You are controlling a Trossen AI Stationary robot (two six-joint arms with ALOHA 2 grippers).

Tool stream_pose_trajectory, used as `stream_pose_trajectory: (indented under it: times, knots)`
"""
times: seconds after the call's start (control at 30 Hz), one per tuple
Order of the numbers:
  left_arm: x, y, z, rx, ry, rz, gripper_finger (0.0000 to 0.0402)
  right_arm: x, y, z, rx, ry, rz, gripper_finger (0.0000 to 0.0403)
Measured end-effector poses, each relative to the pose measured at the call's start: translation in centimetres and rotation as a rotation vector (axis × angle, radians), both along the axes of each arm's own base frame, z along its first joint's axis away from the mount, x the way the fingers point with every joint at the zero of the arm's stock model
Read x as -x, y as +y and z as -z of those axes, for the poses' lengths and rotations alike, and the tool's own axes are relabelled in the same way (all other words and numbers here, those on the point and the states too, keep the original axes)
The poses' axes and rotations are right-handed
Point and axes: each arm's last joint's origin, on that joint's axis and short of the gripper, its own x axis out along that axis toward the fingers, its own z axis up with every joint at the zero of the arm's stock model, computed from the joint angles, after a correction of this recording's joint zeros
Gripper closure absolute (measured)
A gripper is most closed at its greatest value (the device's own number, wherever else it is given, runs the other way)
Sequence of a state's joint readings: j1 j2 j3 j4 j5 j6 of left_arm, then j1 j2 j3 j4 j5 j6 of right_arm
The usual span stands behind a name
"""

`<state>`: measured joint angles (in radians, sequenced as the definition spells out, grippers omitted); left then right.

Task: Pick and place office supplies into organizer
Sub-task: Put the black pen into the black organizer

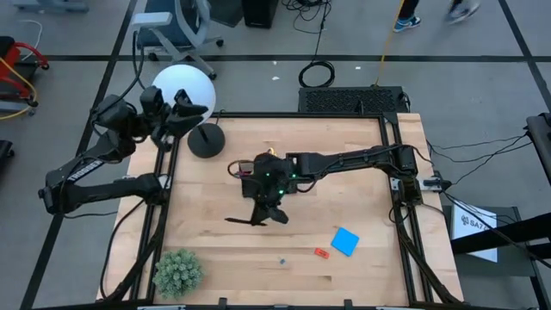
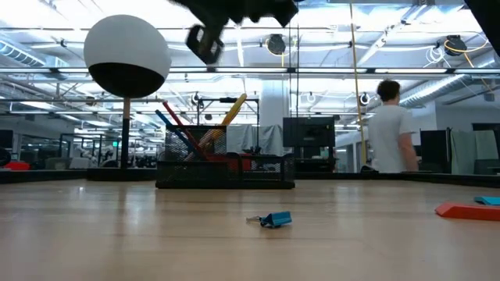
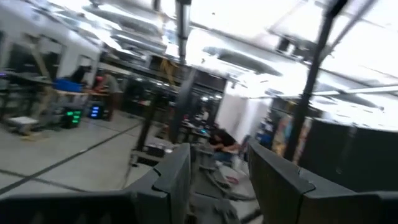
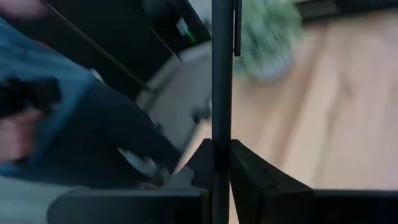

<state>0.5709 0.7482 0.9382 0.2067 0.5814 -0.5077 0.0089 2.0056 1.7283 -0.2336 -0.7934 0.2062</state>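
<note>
From above, the right gripper (image 1: 258,217) hangs over the tabletop (image 1: 215,250) centre, jaws clamped on a black pen (image 1: 244,220); the note pad (image 1: 345,241) lies at four o'clock. Level view: the organizer (image 2: 225,168) stands mid-tabletop. Left wrist: the left gripper (image 3: 217,180), off at ten o'clock, has jaws apart, empty.

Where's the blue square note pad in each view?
High view: blue square note pad, lower right of centre.
Low view: note pad at far right edge, behind red-orange piece.
Left wrist view: absent.
Right wrist view: absent.
Shared landmark: white globe lamp, high and low.
</note>
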Motion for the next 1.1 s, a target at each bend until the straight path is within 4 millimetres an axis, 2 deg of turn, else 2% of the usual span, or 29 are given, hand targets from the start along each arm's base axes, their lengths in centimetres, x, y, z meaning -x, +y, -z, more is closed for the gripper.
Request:
stream_pose_trajectory:
  times: [0.2, 0.43, 0.97, 1.1]
  knots:
    - [0.3, -0.5, -0.1, -0.037, 0.012, 0.093, 0.0247, -1.2, -0.1, -3.0, -0.16, -0.211, 0.021, 0.0383]
    - [0.3, -0.7, 0.1, -0.025, 0.044, 0.205, 0.0247, -1.4, -1.4, -6.0, -0.3, -0.398, 0.058, 0.0383]
    - [0.2, -1.3, 0.2, 0.016, 0.085, 0.342, 0.0247, -0.7, -5.3, -8.3, -0.375, -0.583, 0.132, 0.0383]
    - [-0.8, -1.1, 0.6, 0.051, 0.117, 0.353, 0.0247, -0.5, -6.2, -8.6, -0.376, -0.614, 0.149, 0.0383]
